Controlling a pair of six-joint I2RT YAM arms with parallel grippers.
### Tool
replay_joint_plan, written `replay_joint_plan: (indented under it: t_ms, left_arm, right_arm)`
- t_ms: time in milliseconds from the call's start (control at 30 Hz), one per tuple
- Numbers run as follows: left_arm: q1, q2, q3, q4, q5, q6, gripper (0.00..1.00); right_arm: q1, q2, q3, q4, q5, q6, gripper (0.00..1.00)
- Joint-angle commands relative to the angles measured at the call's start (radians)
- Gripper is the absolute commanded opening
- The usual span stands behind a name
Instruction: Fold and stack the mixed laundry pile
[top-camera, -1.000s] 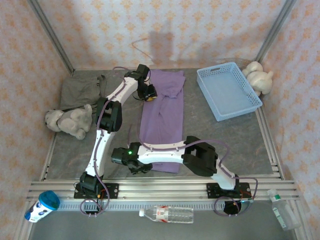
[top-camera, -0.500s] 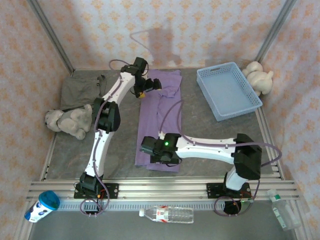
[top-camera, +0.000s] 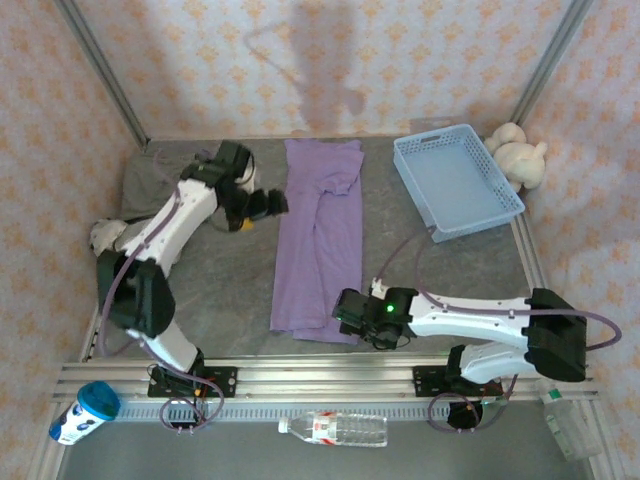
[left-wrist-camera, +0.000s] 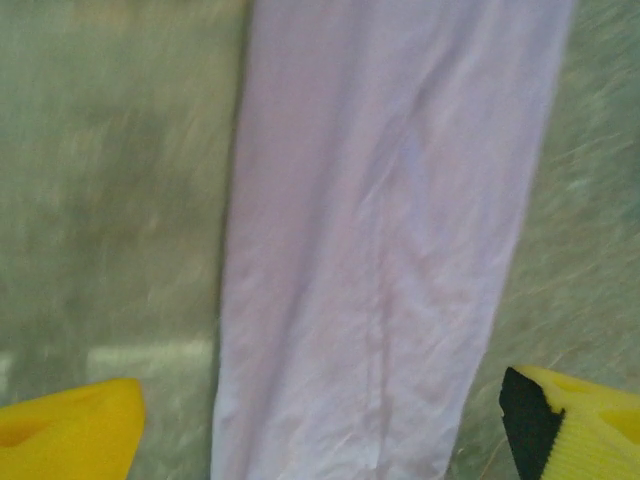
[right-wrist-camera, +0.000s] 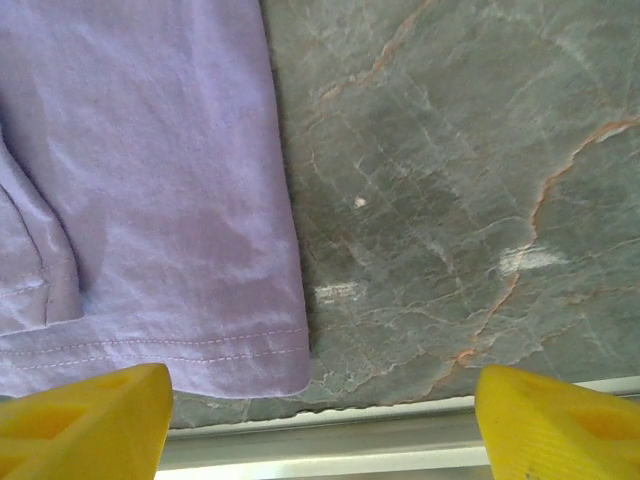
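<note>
Trouble would be a one-layer pinch skewing the lavender T-shirt (top-camera: 318, 240), a long strip down the middle, with left gripper (top-camera: 276, 204) beside its far end and right gripper (top-camera: 345, 312) at its near hem both spread wide, empty.

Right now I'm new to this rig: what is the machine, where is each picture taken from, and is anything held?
Two white robot arms are bolted at the near edge of a grey table. The overhead picture looks down from behind them; the other two come from wrist cameras, with yellow fingers at the bottom corners. On it lie a lavender T-shirt folded into a long strip, a grey-olive garment far left, an empty blue basket and plush toys. The left hand hovers beside the shirt's far end, the right hand by its near corner. Both are open, holding nothing.
</note>
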Motion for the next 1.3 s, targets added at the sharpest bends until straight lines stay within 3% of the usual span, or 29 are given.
replay_joint_plan:
  t_ms: [0,233,333,433,567,767,1100,1267]
  left_arm:
    - [-0.031,-0.147,-0.266,0.075,0.016,-0.092,0.89]
    - [-0.131,-0.482,-0.671,0.149,0.0,-0.294,0.77]
    - [-0.161,-0.569,-0.774,0.184,0.015,-0.367,0.68]
    - [-0.197,-0.614,-0.819,0.201,0.009,-0.403,0.66]
    - [-0.233,-0.606,-0.834,0.253,0.017,-0.431,0.59]
    - [-0.322,-0.51,-0.806,0.302,-0.012,-0.438,0.57]
    - [-0.372,-0.473,-0.822,0.367,-0.046,-0.479,0.47]
    - [-0.411,-0.438,-0.832,0.394,-0.068,-0.499,0.33]
  right_arm:
    - [-0.004,-0.022,-0.033,0.138,-0.02,0.04,0.78]
    - [-0.004,0.104,-0.012,0.222,-0.102,0.011,0.65]
    - [-0.004,0.15,0.009,0.205,-0.088,0.011,0.59]
    - [-0.005,0.176,0.012,0.196,-0.077,0.027,0.54]
    - [-0.003,0.177,0.005,0.207,-0.046,0.033,0.39]
    - [-0.006,0.184,0.01,0.246,-0.031,0.01,0.15]
    - [-0.006,0.195,0.023,0.239,-0.032,-0.015,0.06]
    - [-0.005,0.198,0.042,0.216,-0.025,-0.024,0.06]
